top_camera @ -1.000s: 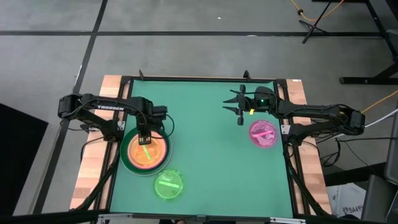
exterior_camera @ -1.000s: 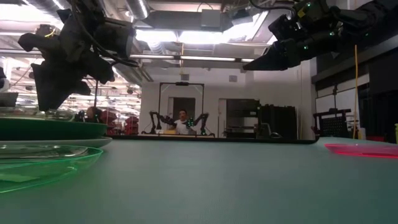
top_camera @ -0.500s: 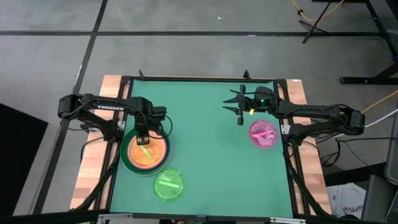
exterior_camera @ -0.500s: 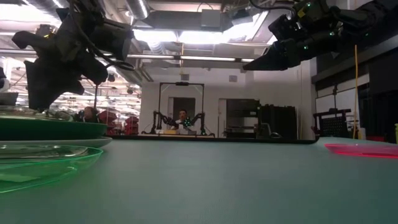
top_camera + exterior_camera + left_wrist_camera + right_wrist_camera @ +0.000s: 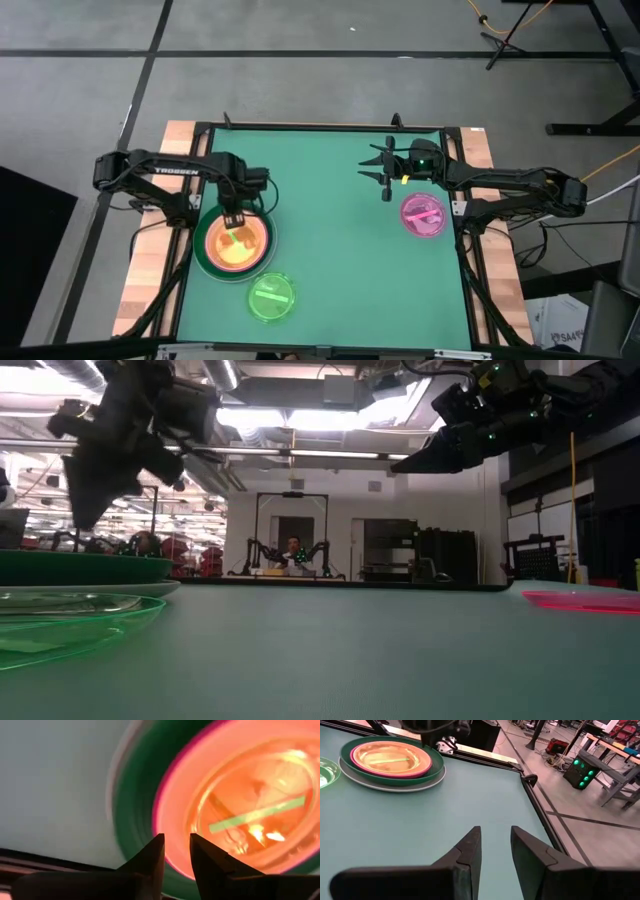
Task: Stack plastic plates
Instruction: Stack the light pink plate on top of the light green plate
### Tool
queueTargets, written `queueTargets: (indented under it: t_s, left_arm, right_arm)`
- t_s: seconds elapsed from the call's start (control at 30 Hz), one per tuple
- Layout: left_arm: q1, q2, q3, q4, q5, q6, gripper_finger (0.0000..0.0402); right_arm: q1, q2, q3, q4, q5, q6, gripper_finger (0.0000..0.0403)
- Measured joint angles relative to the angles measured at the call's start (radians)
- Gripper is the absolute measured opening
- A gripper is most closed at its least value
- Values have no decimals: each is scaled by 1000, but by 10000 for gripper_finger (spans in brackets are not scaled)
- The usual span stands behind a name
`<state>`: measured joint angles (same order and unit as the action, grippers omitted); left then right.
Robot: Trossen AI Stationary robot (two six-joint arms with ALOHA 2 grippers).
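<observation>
– What is changing over by the stack?

– The left hand [image 5: 234, 216] is lifting and tilting away. A second ago, in the low view, it was hanging right down at the stack's rim. Now it is sitting clearly higher, above the dark green plate [image 5: 80, 567].

– Is it carrying anything?

– No. In the left wrist view its fingers [image 5: 150, 852] are standing a little apart with nothing between them, so it is released. The orange plate [image 5: 236, 246] is lying nested in the magenta plate [image 5: 422, 770], which is inside the green one, near the tabletop's [image 5: 330, 250] left edge.

– So that placing is done?

– I am judging it so. Two plates are waiting apart: the lime-green plate [image 5: 271, 297] by the front edge, just beside the stack, and the pink plate [image 5: 424, 215] at the right edge.

– And the right hand [image 5: 376, 171]?

– It is hovering near the back right corner, fingers likewise slightly apart and empty, not moving.

– Is any view giving more?

– The right wrist view is showing a pale plate [image 5: 390, 787] under the green one, barely showing from above. The low view is showing height, which the high view is hiding.
</observation>
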<state>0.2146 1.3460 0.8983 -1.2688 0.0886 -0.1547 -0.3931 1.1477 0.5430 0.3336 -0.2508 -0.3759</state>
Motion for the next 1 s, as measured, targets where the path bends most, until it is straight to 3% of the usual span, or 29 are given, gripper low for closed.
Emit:
queueTargets:
  t_s: [0.37, 0.63, 1.0]
  left_arm:
    - [0, 0, 162, 75, -119, -54, 85]
    - [0, 0, 157, 401, -129, -75, 85]
    - [0, 0, 56, 777, -129, -82, 85]
  right_arm:
    - [0, 0, 0, -1, 0, 0, 95]
    - [0, 0, 0, -18, -3, 0, 95]
    - [-57, -87, 0, -188, -56, -22, 95]
